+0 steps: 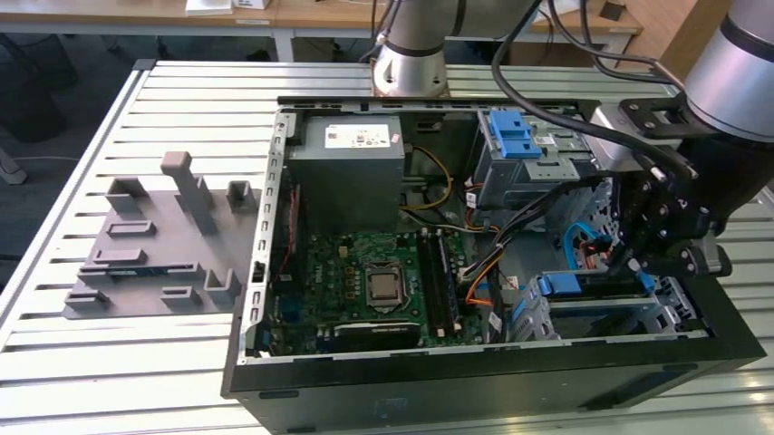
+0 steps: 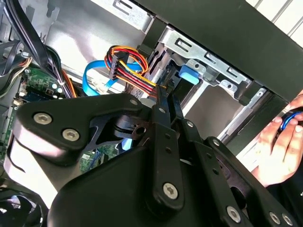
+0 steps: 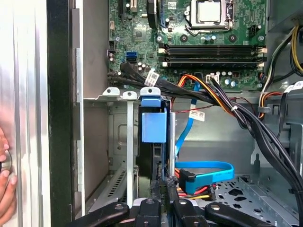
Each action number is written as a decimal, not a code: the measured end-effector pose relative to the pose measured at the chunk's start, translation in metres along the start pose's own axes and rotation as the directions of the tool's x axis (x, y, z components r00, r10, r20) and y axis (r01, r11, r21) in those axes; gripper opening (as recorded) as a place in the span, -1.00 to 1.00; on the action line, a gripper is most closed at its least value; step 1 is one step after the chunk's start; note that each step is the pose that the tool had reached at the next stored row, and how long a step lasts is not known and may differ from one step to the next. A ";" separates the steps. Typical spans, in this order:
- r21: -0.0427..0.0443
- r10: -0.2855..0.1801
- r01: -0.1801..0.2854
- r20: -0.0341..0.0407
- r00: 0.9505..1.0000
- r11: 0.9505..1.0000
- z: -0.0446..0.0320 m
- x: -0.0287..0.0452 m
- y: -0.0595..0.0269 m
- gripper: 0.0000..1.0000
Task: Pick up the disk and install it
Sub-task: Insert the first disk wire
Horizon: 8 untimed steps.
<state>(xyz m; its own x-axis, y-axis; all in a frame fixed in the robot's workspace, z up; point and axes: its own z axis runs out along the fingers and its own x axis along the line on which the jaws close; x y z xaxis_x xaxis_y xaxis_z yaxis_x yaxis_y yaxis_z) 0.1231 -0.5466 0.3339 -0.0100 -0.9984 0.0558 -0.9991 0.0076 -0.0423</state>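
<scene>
First wrist view, disk edge-on in drive cage, mostly hidden, fingers closed on it

Bright, even room light falls on the slatted worktop, which glares pale at the exterior view's lower left. Inside the computer case it's shadowed. In the second wrist view the black claw looms soft and blurred.
</scene>
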 end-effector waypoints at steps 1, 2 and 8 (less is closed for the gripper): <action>0.000 0.007 -0.007 0.000 1.000 1.000 0.0001 0.0000 0.0000 -0.66; -0.001 0.012 -0.012 0.000 1.000 1.000 0.0001 0.0000 0.0000 -0.66; -0.003 0.017 -0.017 0.000 1.000 1.000 0.0007 -0.0001 -0.0003 -0.66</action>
<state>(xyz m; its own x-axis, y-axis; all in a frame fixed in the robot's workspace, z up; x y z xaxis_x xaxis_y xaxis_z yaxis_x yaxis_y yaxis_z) 0.1235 -0.5466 0.3333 -0.0274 -0.9981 0.0553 -0.9988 0.0252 -0.0408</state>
